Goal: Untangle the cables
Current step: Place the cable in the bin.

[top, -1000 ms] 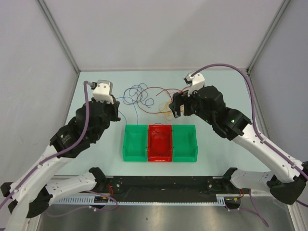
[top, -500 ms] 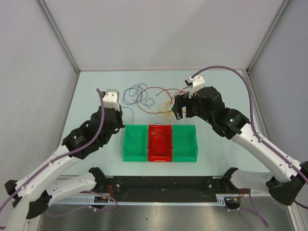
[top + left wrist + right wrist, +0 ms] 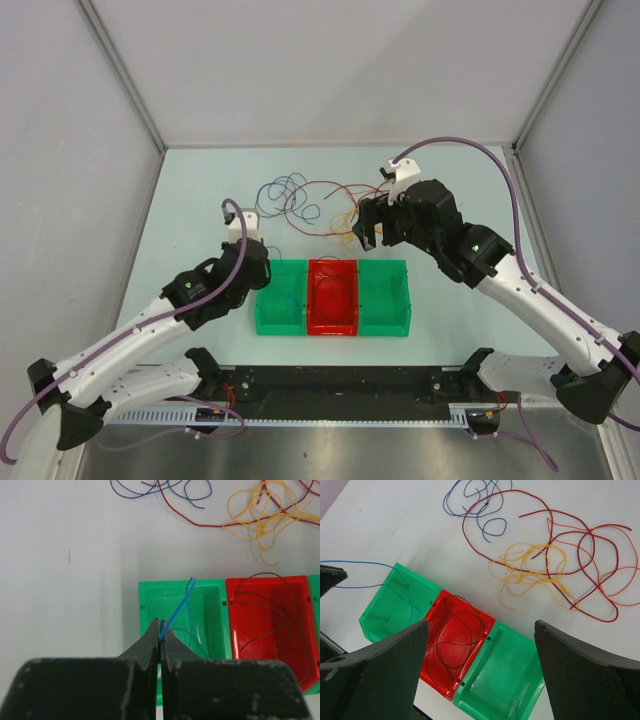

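My left gripper [image 3: 159,630] is pinched fully together on a thin blue cable [image 3: 176,611], at the bottom middle of my left wrist view. From my fingertips the cable rises to a small loop at the far rim of the left green bin [image 3: 145,587] and also trails down inside that bin. My right gripper [image 3: 481,625] stands wide apart and holds nothing, hanging above the row of bins. The red bin [image 3: 229,587] touches the left green one on its right and has a dark thin cable [image 3: 264,573] coiled inside; another green bin [image 3: 505,675] closes the row. Beyond the bins, in the upper part of both wrist views, the other cables lie loose on the pale surface [image 3: 200,190]: a dark blue cable [image 3: 485,502] at upper left, red cables [image 3: 551,517] looping through the middle, and a yellow-orange cable [image 3: 530,572] tangled among the red. Grey walls enclose the surface on the left, right and far sides. Bare surface lies left of the bins.
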Controlling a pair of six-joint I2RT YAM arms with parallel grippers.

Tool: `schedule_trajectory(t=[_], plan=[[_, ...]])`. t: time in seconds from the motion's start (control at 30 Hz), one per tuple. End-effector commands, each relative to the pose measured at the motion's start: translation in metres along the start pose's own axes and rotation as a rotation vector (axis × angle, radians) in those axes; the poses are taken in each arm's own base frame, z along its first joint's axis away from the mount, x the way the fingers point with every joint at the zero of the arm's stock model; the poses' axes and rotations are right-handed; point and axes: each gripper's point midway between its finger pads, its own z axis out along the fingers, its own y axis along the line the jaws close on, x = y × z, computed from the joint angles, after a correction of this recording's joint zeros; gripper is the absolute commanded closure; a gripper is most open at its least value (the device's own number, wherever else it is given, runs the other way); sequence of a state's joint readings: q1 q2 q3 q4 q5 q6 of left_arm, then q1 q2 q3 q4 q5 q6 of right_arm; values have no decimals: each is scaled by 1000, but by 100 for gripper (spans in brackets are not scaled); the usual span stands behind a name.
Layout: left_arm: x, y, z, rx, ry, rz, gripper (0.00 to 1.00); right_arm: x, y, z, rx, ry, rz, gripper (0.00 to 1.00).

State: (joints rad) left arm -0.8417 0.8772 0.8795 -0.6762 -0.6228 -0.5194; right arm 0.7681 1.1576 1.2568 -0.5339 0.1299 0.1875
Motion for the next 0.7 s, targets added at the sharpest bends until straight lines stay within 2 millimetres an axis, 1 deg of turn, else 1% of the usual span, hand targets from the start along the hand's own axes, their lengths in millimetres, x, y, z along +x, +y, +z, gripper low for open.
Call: schedule_trajectory(t=[0.0, 0.13, 0.2, 0.23, 0.27, 0.3, 0.33, 0.4, 0.43, 0.6, 0.67], plan=[[11, -2, 6, -9, 13, -86, 100, -3, 1, 1, -6, -16, 14, 9], [31, -3, 15, -6, 68, -84, 99, 2, 4, 4, -26, -2, 18, 9], [38, -8, 19, 13, 96, -96, 100, 6, 5, 8, -29, 12, 22, 10], [45, -6, 24, 5, 119, -97, 100, 7, 6, 10, -33, 14, 22, 10], [52, -12, 25, 40, 152, -105, 100, 9, 6, 10, -33, 19, 25, 10], [52, -16, 29, 65, 154, -119, 100, 9, 7, 11, -38, 22, 25, 10], [63, -15, 34, 71, 181, -122, 100, 10, 7, 12, -39, 24, 25, 10], [69, -21, 37, 119, 205, -141, 100, 10, 7, 12, -39, 24, 25, 10], [76, -18, 40, 112, 220, -147, 100, 10, 7, 12, -39, 23, 24, 10], [91, -22, 44, 137, 269, -148, 100, 15, 5, 13, -30, 35, 21, 10], [98, -28, 43, 163, 301, -162, 100, 16, 5, 14, -28, 40, 19, 10]])
